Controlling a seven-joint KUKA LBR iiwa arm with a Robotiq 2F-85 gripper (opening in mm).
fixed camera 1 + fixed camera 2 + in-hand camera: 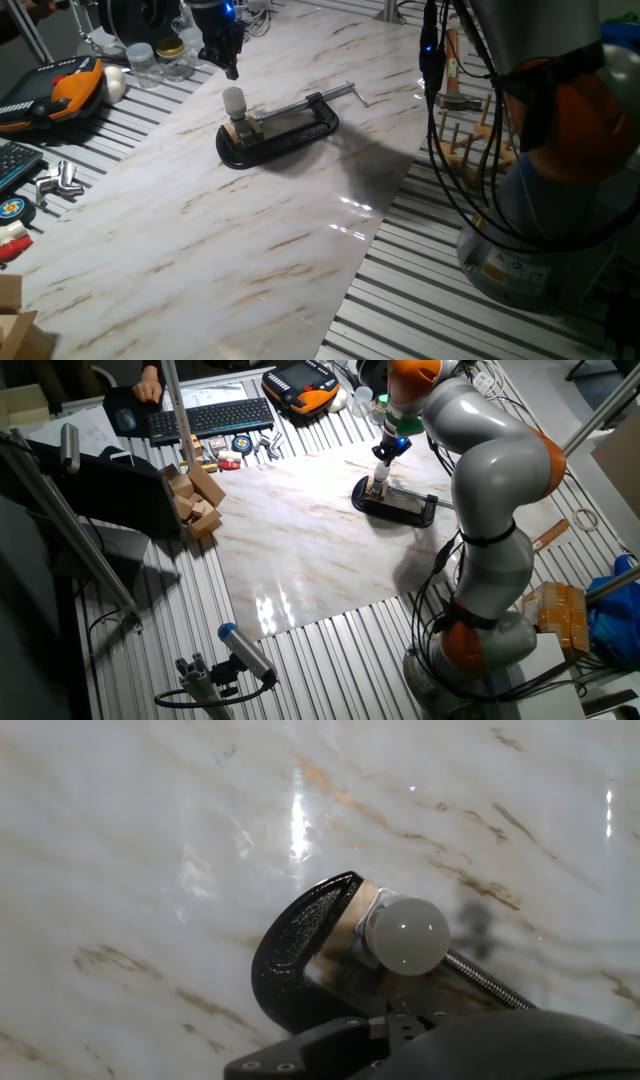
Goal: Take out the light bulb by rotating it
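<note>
The light bulb is small, frosted white and round. It stands upright in a socket on a wooden block held by the black C-clamp on the marble board. My gripper hangs just above the bulb, apart from it, with its fingers together and nothing between them. In the other fixed view the gripper is over the bulb and the clamp. The hand view shows the bulb on the clamp's curved end, with the dark gripper body along the bottom edge.
Clear glass jars and an orange-and-black pendant lie at the back left. Metal parts sit left of the board. A wooden rack and hanging cables stand right. The arm's base is at far right.
</note>
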